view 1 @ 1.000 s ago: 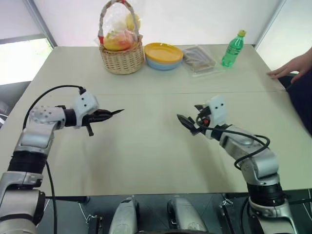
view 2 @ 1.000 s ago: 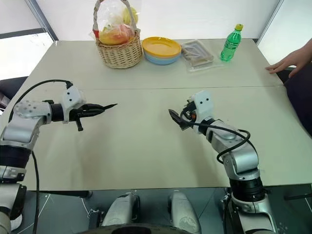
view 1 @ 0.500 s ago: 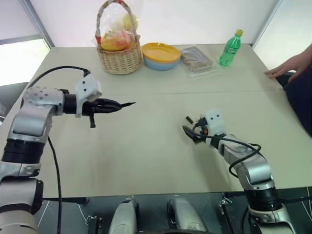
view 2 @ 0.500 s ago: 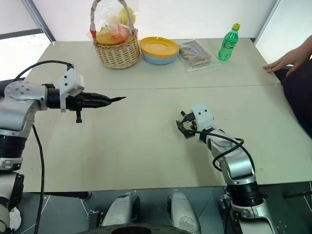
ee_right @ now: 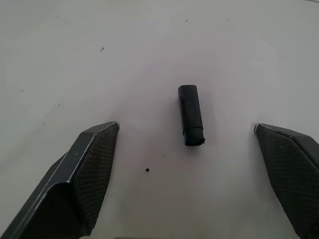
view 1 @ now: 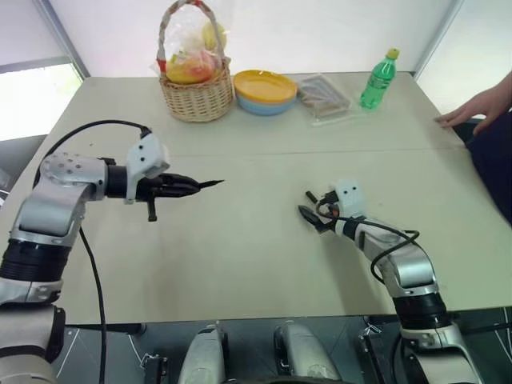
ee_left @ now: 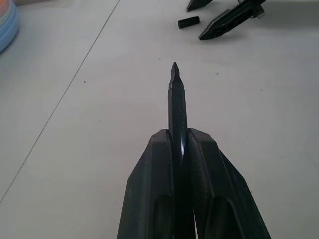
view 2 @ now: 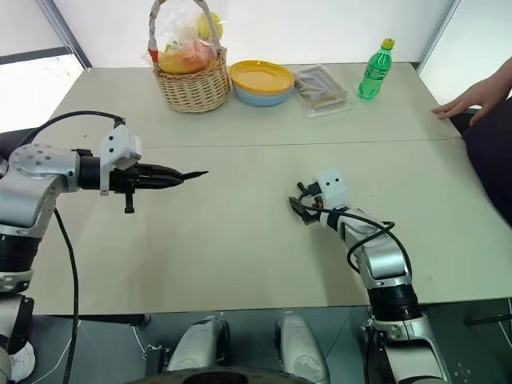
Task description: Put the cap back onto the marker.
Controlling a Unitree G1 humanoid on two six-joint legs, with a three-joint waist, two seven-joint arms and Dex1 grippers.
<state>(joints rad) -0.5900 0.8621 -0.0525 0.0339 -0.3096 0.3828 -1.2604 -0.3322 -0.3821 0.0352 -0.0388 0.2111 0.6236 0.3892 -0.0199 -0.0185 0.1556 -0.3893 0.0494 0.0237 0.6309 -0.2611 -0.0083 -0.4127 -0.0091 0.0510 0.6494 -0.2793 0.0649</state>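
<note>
Marker: clamped between the closed jaws of the left gripper at centre left of the head view, tip kept free and aimed across the table, presumably for capping.
Cap: lying flat on the table, right of centre in the head view, untouched.
Right gripper: jaws spread wide either side of the cap, low over the surface, apparently set for a pinch.
Step judged: cap pickup not yet done.

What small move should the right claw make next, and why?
Probably lower a little further and close on the cap. The right claw is open with its fingers either side of the cap, which lies flat on the table, untouched. The left claw already grips the marker, tip bare.
</note>
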